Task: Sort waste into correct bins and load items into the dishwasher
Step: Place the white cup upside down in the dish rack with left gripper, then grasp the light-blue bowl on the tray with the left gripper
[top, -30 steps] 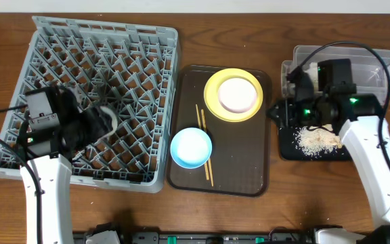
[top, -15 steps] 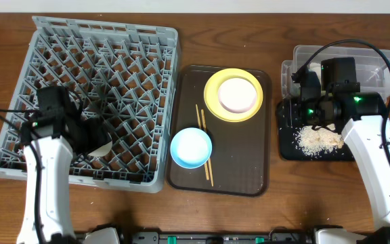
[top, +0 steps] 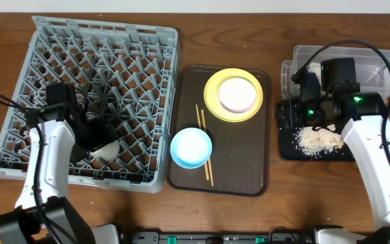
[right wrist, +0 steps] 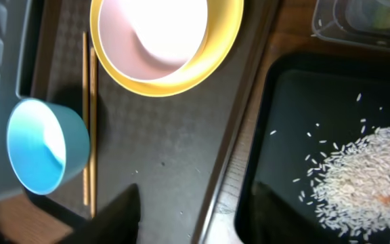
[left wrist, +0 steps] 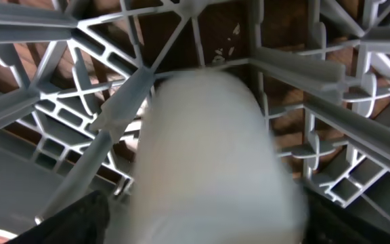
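**Cup in rack, flanked by left fingers**

The small white cup is in the dish rack, near the front edge and right of centre, down among the pegs. In the left wrist view the cup is blurred, with its long axis running straight out from the left gripper. A finger sits on each side, but I can't tell if they're clamped or released. The right gripper is over the black tray by the table's right edge, well apart, and its fingers are about half open. My read is that this stays the left arm's job.

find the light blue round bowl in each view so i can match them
Overhead: the light blue round bowl sits at the lower left of the dark brown serving tray.
Left wrist: not in it.
Right wrist: at the left edge, low.
Shared landmark: the thin wooden chopsticks right beside it.
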You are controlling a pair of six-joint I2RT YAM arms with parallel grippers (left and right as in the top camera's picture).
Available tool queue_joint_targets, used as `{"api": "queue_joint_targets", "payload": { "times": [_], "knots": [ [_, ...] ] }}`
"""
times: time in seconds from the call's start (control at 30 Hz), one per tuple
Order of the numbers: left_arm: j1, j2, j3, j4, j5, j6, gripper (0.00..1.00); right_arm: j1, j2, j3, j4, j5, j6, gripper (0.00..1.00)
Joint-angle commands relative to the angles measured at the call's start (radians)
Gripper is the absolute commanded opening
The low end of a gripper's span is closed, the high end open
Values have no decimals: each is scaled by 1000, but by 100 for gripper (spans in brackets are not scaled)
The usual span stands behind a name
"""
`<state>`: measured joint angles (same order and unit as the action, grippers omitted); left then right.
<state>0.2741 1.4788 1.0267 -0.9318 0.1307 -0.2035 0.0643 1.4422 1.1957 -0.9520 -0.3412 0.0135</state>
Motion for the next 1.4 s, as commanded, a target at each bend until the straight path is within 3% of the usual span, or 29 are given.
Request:
{"api": "queue_joint_targets", "payload": {
  "times": [0.0,0.13,0.3,0.5,0.83,1.1,1.27,1.37],
  "knots": [
    [4,-61,34,-8,0,12,88,-9,-18,21,-10,0,-8,66],
    [3,-161,59,-18,7,3,89,-9,-18,22,-9,0,-8,73],
    [-65,-306,65,-5,161,13,91,-22,-18,22,-6,1,-8,80],
    [-386,-380,65,68,113,27,92,-73,-18,22,-26,0,-8,83],
    [-849,-163,64,167,-35,26,93,-120,-18,22,-55,0,-7,82],
    [-988,114,64,266,-35,8,91,-120,-18,22,-59,0,-7,82],
    [-1022,237,64,290,-34,8,77,-120,-18,22,-59,0,-7,83],
    [-1033,282,64,290,-35,8,61,-120,-18,22,-59,0,-7,83]
  ]
}}
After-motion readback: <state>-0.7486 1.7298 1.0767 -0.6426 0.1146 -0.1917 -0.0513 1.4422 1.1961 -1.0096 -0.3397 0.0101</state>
